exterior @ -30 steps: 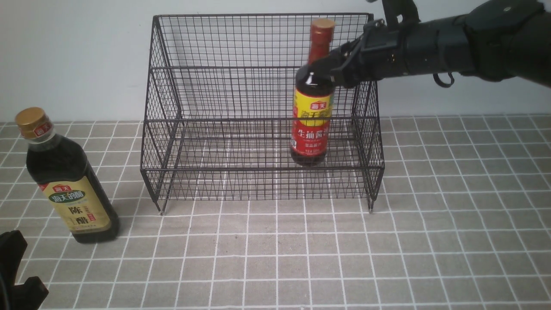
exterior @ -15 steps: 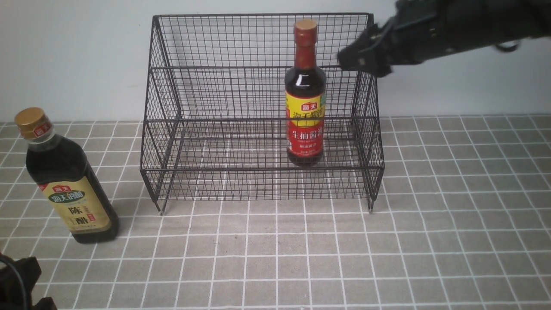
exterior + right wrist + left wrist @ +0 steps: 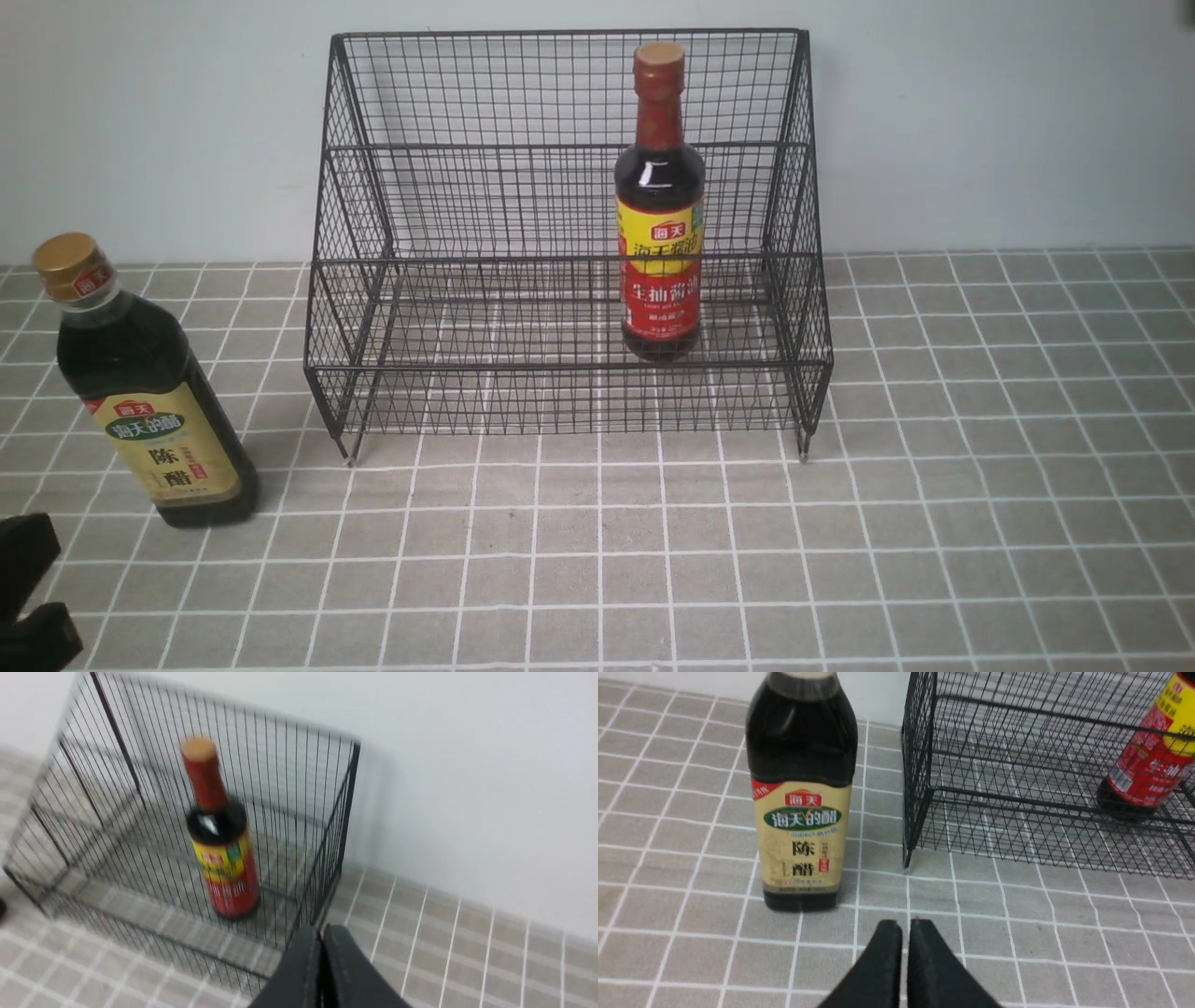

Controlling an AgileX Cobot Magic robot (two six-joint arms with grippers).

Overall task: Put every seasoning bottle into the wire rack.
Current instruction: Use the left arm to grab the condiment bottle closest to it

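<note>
- Two seasoning bottles, one rack and two grippers on record.
- Soy sauce bottle (image 3: 660,201): dark liquid, red neck, tan cap, red-and-yellow label. It stands upright on the lower, near tier of the rack, toward the right end and close behind the low front rail. Nothing holds it.
- Vinegar bottle (image 3: 149,383): dark liquid, broad shoulders, gold cap, beige label. It stands upright on the surface to the left of the rack and nearer the camera, outside the rack and apart from it.
- Wire rack (image 3: 467,187): black mesh, two stepped tiers, tall back, short legs. It is set against the far wall and contains only the soy sauce bottle.
- Left gripper (image 3: 899,933): fingers pressed nearly together, gripping nothing. It is raised above the surface on the near side, short of the vinegar bottle and not touching it.
- Right gripper (image 3: 320,933): fingers together, gripping nothing. It is raised off the right end of the rack, clear of the bottle. This view is blurred.
- Tile-patterned surface (image 3: 934,513): grey squares with white lines.
- Wall (image 3: 980,121): plain and pale.
</note>
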